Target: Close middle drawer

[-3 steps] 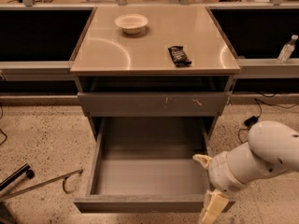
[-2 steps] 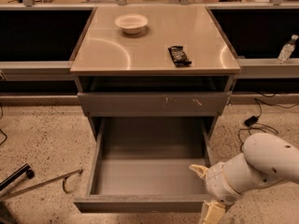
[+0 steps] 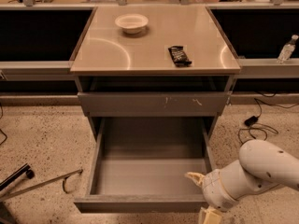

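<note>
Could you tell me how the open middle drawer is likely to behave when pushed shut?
The middle drawer looks empty, so probably light and easy-sliding. It looks rigid, unlikely to flex. The gripper sits at its front right corner; an off-centre push might skew it.

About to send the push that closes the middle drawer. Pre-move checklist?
1. Target: middle drawer pulled out, needs pushing: ok.
2. Inside: drawer interior bare, nothing to jam: ok.
3. Position: tool at the drawer's front right corner, fingers apart: ok.
4. Contact: tool touching the drawer front: cannot tell.
5. Above: scratched top drawer partly open, out of the way: ok.
6. Floor: metal rod left of the drawer, apart from it: ok.
</note>
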Robot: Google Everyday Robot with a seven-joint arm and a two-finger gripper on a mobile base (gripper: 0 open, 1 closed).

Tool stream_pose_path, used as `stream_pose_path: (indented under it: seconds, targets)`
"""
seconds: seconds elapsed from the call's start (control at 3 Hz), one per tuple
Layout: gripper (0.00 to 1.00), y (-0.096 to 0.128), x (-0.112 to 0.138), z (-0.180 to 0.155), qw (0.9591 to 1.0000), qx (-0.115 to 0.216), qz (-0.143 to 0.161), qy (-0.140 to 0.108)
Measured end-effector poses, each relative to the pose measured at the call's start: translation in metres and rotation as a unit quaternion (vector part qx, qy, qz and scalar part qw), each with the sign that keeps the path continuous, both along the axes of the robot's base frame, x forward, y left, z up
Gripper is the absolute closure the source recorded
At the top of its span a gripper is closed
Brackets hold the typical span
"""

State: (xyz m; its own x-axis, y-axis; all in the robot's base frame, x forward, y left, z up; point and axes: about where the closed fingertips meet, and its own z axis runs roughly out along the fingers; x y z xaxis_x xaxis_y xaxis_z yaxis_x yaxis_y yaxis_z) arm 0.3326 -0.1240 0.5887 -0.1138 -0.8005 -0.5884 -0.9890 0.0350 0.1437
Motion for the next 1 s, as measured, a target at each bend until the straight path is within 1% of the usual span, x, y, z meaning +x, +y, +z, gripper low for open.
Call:
stream_pose_path:
  seconds: [0.33, 0.67, 1.0]
  targets:
    - [0.00, 0.020, -0.033, -0.043, 0.9980, 0.046, 0.013, 0.043]
    - [0.00, 0.043, -0.064, -0.087, 0.9929, 0.077, 0.034, 0.084]
    - [0.00, 0.058, -0.077, -0.128, 0.9904, 0.070, 0.046, 0.110]
